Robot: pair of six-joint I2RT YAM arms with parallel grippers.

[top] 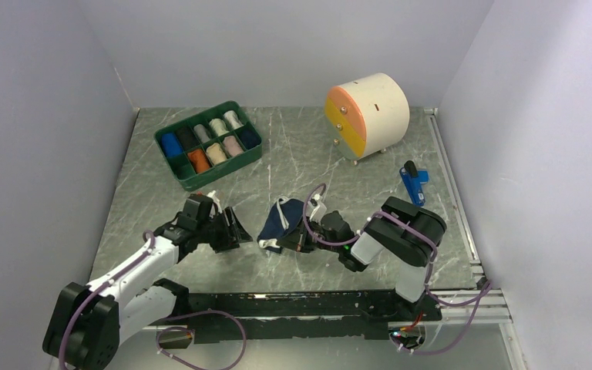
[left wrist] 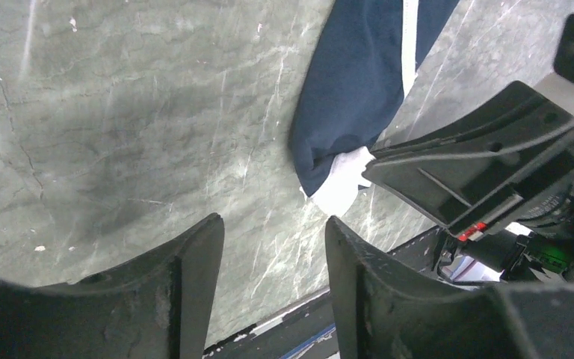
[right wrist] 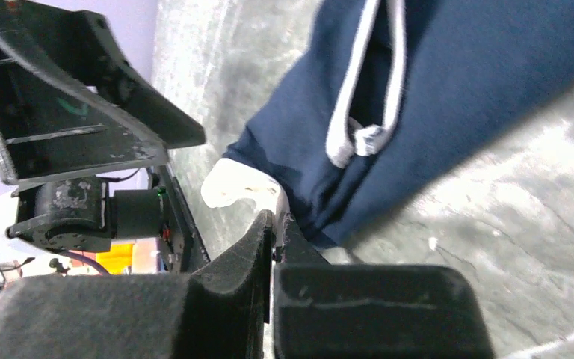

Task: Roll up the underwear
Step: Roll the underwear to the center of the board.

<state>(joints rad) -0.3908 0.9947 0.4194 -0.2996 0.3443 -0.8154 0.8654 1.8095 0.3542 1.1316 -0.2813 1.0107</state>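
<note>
The navy blue underwear (top: 281, 218) with white trim lies crumpled on the grey marble table, near the front middle. It also shows in the left wrist view (left wrist: 359, 97) and the right wrist view (right wrist: 463, 90). My right gripper (top: 289, 242) (right wrist: 275, 221) is shut on its near white-edged corner. My left gripper (top: 240, 229) (left wrist: 273, 224) is open and empty just left of the underwear, low over the table, not touching it. No orange-rust underwear lies loose; an orange roll (top: 198, 159) sits in the tray, and I cannot tell if it is that one.
A green tray (top: 171, 166) of several cloth rolls stands at the back left. A round cream drawer box (top: 370, 114) with an orange and yellow front stands at the back right. A blue object (top: 413, 183) lies to the right. Walls close three sides.
</note>
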